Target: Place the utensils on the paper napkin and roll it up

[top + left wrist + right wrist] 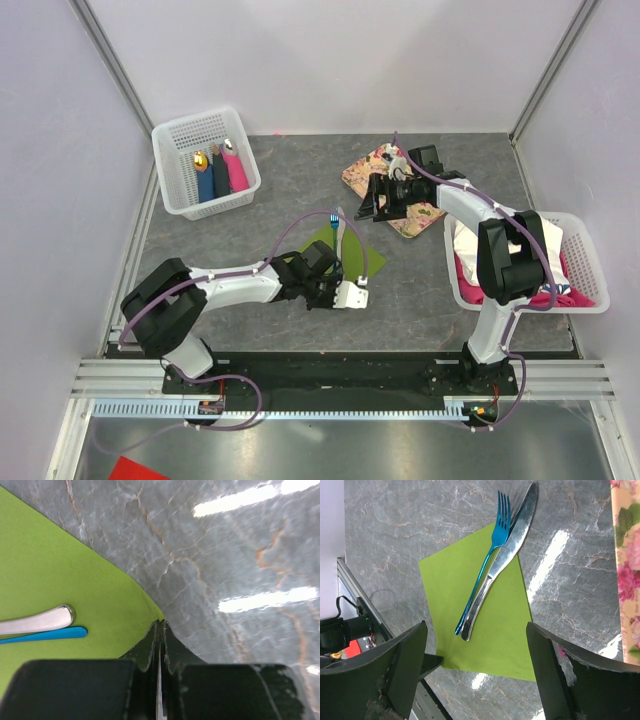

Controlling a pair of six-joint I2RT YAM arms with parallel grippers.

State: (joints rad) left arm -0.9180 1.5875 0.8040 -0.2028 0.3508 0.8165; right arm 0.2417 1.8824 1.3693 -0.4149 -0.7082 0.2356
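The yellow-green paper napkin (pixel 366 262) lies flat on the grey table, in front of the left arm. On it lie a bright blue fork (pixel 492 545) and a silvery knife (pixel 512 540), side by side, with their heads reaching past the napkin's far edge. My left gripper (pixel 161 625) is shut on the napkin's (pixel 60 570) near corner, low on the table. The knife handle (pixel 45 620) and fork handle (pixel 55 634) end just beyond it. My right gripper (pixel 476 625) hangs open above the floral tray (pixel 365 170), holding nothing and facing the napkin (pixel 495 630).
A white basket (pixel 205 160) at the back left holds dark blue and pink bundles with a gold piece. Another white basket (pixel 575 270) at the right holds white and pink cloths. The floral tray's edge (pixel 627 555) shows at the right of the right wrist view.
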